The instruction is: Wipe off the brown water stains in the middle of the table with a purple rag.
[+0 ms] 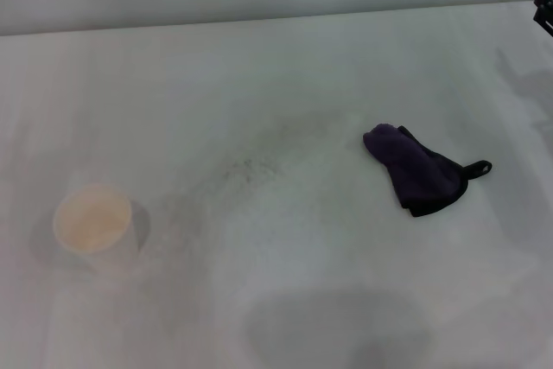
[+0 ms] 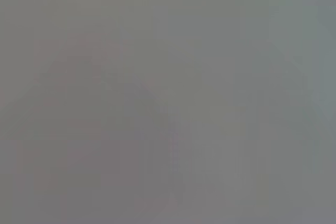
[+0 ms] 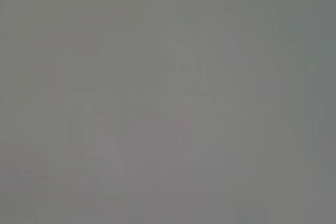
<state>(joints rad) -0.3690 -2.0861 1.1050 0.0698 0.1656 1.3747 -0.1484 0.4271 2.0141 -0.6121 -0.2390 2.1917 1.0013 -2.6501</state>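
Observation:
The purple rag (image 1: pixel 415 168) lies crumpled on the white table (image 1: pixel 285 66), right of the middle, with its black edging and small black loop pointing right. No tan-brown stain shows in the head view; only faint grey speckles (image 1: pixel 246 170) mark the middle of the table. A small black part of my right gripper (image 1: pixel 543 8) shows at the far right edge, well behind the rag and apart from it. My left gripper is out of view. Both wrist views show only plain grey.
A white paper cup (image 1: pixel 93 224) stands upright at the near left, well away from the rag. The table's back edge (image 1: pixel 259 22) meets a pale wall.

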